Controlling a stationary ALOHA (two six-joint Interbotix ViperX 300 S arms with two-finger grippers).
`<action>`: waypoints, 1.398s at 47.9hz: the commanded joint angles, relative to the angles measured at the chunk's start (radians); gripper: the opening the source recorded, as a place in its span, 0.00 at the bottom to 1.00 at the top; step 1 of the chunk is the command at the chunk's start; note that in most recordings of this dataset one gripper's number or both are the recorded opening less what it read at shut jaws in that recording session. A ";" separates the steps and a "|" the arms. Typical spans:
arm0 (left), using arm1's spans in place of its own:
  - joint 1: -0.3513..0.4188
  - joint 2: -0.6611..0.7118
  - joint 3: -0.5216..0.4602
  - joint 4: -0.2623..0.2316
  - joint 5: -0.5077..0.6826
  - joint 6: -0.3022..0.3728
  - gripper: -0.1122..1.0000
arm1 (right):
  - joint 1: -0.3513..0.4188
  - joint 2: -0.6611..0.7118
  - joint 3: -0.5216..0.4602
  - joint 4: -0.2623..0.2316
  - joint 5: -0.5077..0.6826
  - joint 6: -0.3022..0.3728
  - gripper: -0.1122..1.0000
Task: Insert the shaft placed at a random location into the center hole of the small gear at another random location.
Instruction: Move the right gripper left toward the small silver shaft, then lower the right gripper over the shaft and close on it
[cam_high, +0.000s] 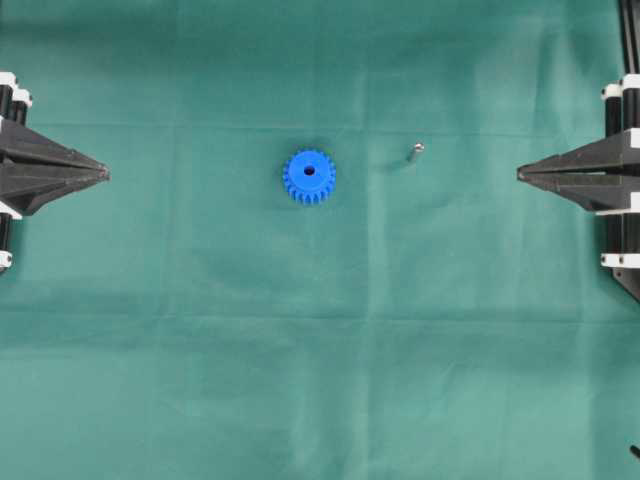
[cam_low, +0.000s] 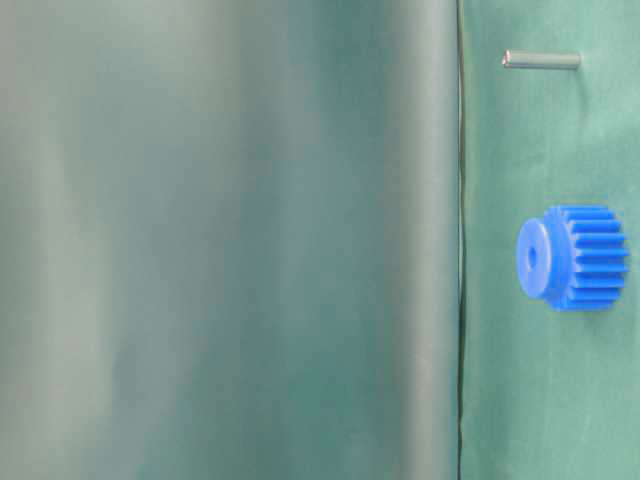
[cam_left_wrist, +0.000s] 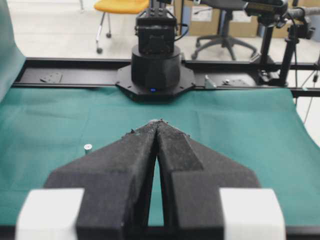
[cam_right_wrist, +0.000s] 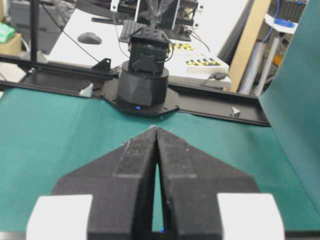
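Note:
The small gear (cam_high: 308, 176) is bright blue and lies flat on the green cloth near the middle, its dark center hole (cam_high: 309, 171) facing up. To its right the tiny silver shaft (cam_high: 416, 151) stands upright on the cloth. In the table-level view, gear (cam_low: 578, 257), center hole (cam_low: 531, 257) and shaft (cam_low: 541, 60) appear, the shaft above the gear. My left gripper (cam_high: 105, 174) rests at the left edge, shut and empty. At the right edge my right gripper (cam_high: 520, 174) is shut and empty too. The left wrist view catches the shaft (cam_left_wrist: 88, 148) left of my shut fingertips (cam_left_wrist: 159, 121). Right wrist view: only my shut gripper (cam_right_wrist: 156, 128).
Green cloth (cam_high: 320, 380) covers the whole table. The opposite arm's black base (cam_left_wrist: 155, 70) stands at the far edge in the left wrist view, and the other base (cam_right_wrist: 144, 82) in the right wrist view. A raised green cloth backdrop (cam_low: 230, 240) fills most of the table-level view.

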 joint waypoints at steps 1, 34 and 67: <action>0.000 -0.003 -0.018 -0.034 -0.006 0.009 0.10 | -0.012 0.003 -0.017 -0.003 -0.003 -0.011 0.21; 0.000 -0.003 -0.011 -0.034 -0.005 0.005 0.09 | -0.293 0.465 0.074 0.043 -0.342 0.026 0.41; 0.000 0.002 0.008 -0.038 -0.005 -0.003 0.10 | -0.301 1.080 -0.005 0.091 -0.657 0.144 0.73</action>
